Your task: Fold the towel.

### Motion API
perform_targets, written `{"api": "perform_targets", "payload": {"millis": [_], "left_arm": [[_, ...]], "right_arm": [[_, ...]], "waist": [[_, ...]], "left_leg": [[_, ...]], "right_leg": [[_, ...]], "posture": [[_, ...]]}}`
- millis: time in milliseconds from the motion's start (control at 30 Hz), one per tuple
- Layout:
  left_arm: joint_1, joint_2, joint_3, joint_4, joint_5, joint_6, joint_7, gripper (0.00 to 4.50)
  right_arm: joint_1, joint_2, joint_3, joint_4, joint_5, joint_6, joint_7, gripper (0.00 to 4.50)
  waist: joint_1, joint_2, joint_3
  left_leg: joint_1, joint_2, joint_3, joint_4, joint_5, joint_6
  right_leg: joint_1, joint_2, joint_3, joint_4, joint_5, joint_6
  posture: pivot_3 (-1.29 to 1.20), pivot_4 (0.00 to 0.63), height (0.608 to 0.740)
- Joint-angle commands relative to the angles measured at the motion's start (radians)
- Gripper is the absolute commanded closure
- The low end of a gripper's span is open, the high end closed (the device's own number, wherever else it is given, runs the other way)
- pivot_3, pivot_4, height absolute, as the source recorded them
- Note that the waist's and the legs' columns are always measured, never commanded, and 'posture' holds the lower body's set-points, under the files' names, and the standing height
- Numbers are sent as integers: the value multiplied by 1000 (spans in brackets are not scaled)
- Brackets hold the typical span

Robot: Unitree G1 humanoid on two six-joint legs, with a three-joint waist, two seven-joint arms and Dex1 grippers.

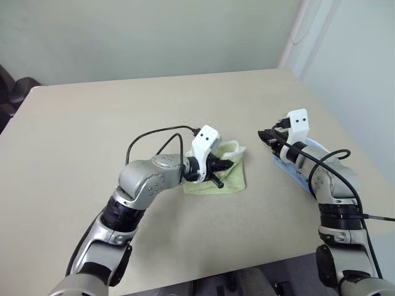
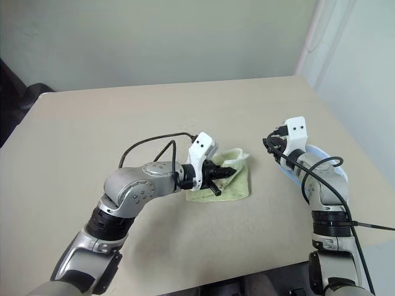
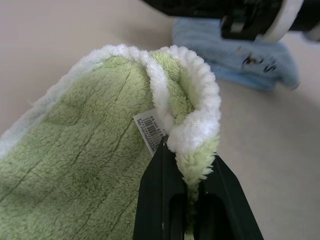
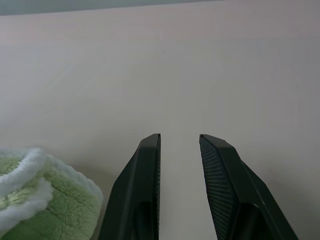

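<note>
Left gripper [image 3: 189, 165] pinched on the white-edged corner of the towel [image 3: 85, 155], whose barcode tag [image 3: 150, 131] sits beside the fingers; the towel's far portion is cut off. Right gripper [image 4: 180, 150], fingers apart and empty, just right of the towel, above a partly hidden blue cloth [image 3: 240, 57].
</note>
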State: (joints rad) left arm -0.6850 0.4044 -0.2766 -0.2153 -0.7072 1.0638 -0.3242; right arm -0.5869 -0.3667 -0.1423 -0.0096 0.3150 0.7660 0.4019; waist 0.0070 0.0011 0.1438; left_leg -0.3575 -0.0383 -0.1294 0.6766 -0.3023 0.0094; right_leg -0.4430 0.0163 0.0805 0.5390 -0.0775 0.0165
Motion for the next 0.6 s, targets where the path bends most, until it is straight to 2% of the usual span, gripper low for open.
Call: {"api": "perform_targets", "payload": {"millis": [33,100,200,533,600], "left_arm": [[-14,-24,15,-19,26,23,-7,4482],[-2,-58,58,-11,-1,49,-4,4482],[10,-91,112,-24,-29,74,-10,3759],[31,-107,173,-49,-38,117,-27,187],[33,-112,191,-46,-48,123,-29,26]], "right_arm": [[-22,-12,-21,-36,15,-6,-7,3188],[-27,-11,-15,-32,13,-6,-5,3188],[-34,-11,-9,-27,11,-7,-3,3188],[-41,-15,-5,-20,10,-7,3,3188],[-42,-14,-3,-19,9,-7,3,3188]], "waist": [[0,0,0],[1,0,0],[3,0,0],[6,0,0],[5,0,0]], "left_leg": [[0,0,0,0,0,0],[0,0,0,0,0,0],[-1,0,0,1,0,0],[-1,0,0,3,0,1],[-1,0,0,4,0,1]], "right_leg": [[0,0,0,0,0,0],[0,0,0,0,0,0],[0,-1,0,0,1,2],[0,-1,0,0,2,3],[1,-1,0,0,2,3]], "posture": [[0,150,740],[0,150,740],[0,150,740],[0,150,740],[0,150,740]]}}
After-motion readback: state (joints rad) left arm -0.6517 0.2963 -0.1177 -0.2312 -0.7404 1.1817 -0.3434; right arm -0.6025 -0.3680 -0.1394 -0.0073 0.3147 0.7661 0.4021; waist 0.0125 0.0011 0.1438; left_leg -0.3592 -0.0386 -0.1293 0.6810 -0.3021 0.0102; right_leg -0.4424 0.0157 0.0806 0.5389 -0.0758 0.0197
